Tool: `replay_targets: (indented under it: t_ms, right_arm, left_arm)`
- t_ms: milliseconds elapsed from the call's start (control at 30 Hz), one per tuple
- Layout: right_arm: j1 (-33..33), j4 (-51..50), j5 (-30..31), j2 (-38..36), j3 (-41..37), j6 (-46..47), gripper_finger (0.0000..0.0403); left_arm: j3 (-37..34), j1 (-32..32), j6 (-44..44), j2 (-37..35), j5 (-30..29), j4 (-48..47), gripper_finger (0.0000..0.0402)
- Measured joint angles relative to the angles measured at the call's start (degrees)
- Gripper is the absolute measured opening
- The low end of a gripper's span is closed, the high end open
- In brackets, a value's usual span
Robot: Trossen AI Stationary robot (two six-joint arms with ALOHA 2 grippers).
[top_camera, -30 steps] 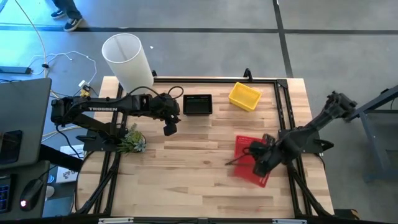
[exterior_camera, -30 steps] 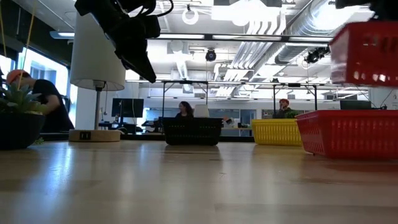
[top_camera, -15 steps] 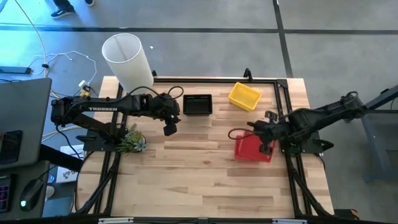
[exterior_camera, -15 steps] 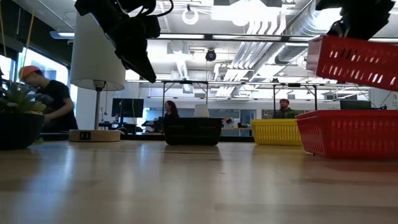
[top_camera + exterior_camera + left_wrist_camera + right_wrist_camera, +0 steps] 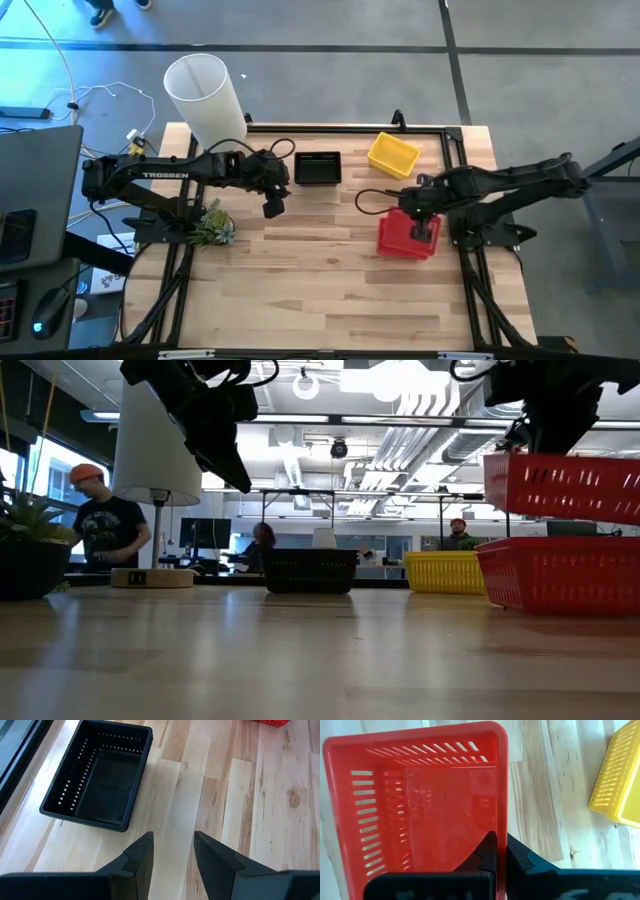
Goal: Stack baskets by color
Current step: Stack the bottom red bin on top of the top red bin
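My right gripper (image 5: pixel 421 224) is shut on a red basket (image 5: pixel 565 485) and holds it in the air just over a second red basket (image 5: pixel 555 572), which rests on its base at the table's right. A yellow basket (image 5: pixel 393 155) and a black basket (image 5: pixel 318 168) sit on their bases near the far edge. My left gripper (image 5: pixel 272 207) hovers open above bare wood a little short of the black basket (image 5: pixel 97 775), with nothing between its fingers. My right gripper pinches the rim of one side wall (image 5: pixel 502 820) of the red basket, one finger inside the basket and one outside. The fingers come from above, pointing steeply down. The basket hangs open side up, slightly tilted, clear of the red basket below it.
A tall white cylinder lamp (image 5: pixel 205 95) stands at the far left corner and a small potted plant (image 5: pixel 212 228) at the left edge. Bare wood stretches across the table's middle and near side (image 5: pixel 320 290). People (image 5: pixel 100 525) move in the room behind.
My right gripper has carried the red basket from the near right toward the far edge, rolling as it went. The basket has turned into line with the red basket on the table and now hangs right above it.
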Motion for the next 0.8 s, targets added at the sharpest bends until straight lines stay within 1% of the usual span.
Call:
replay_targets:
  t_ms: [133, 267, 400, 800]
  right_arm:
    - [-0.6, 0.4, -0.4, 2.8, 0.0, 0.0, 0.0000]
    - [-0.7, 1.2, -2.1, 5.8, 0.0, -0.3, 0.0000]
    - [-0.7, 1.6, -2.3, 8.6, 0.0, -1.2, 0.0000]
    - [-0.7, 2.6, -5.0, 15.4, 0.0, -1.9, 0.0000]
  left_arm:
    - [0.0, 0.0, 0.0, 0.0, 0.0, 0.0, 0.0129]
    - [0.0, 0.0, 0.0, 0.0, 0.0, 0.0, 0.0129]
    - [0.0, 0.0, 0.0, 0.0, 0.0, 0.0, 0.0129]
    - [0.0, 0.0, 0.0, 0.0, 0.0, 0.0, 0.0129]
